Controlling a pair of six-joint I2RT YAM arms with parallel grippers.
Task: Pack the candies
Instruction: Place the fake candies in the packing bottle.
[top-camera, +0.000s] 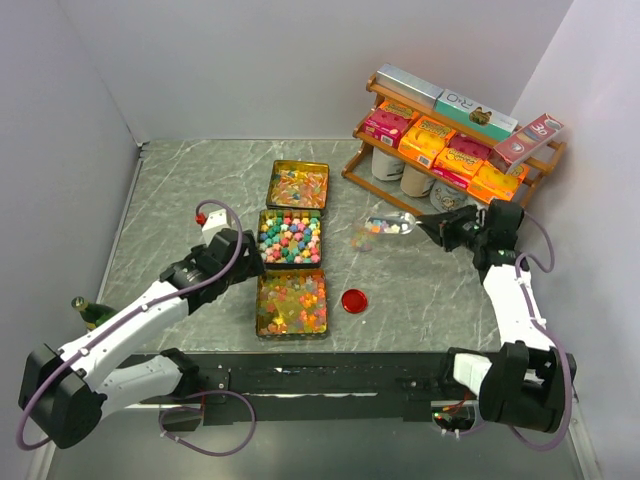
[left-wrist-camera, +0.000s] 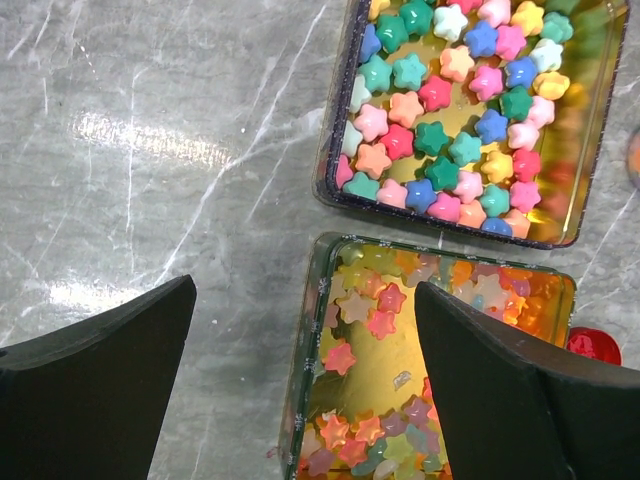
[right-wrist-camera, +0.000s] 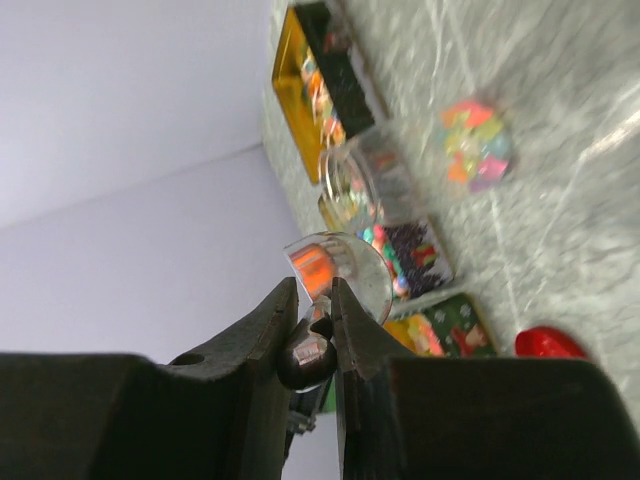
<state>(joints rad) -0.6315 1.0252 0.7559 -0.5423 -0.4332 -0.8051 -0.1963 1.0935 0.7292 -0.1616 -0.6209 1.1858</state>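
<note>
Where three open tins stand in a column on the grey table, the middle tin (top-camera: 290, 211) serves as the reference for all positions below. The candies (top-camera: 290, 237) fill this tin as a dense layer of small stars in pink, green, blue, yellow and orange. More of them lie in the far tin (top-camera: 270, 185), directly behind it, and in the near tin (left-wrist-camera: 300, 370), directly in front of it, where glossy translucent pieces only partly cover the gold floor. The left gripper (top-camera: 252, 262) hovers at the near-left corner of the middle tin, with its fingers spread wide and nothing between them. The right gripper (right-wrist-camera: 312, 300) is well to the right of the middle tin, its fingers drawn narrow and pinching the handle of a clear scoop (top-camera: 390, 226). The scoop points toward the tin, and a few coloured pieces show inside it. A clear jar with a few candies in it stands on the table between the scoop mouth and the middle tin. A red lid (top-camera: 354, 300) lies to the near right of the middle tin. A wooden rack (top-camera: 355, 160) of boxes stands to its far right.
</note>
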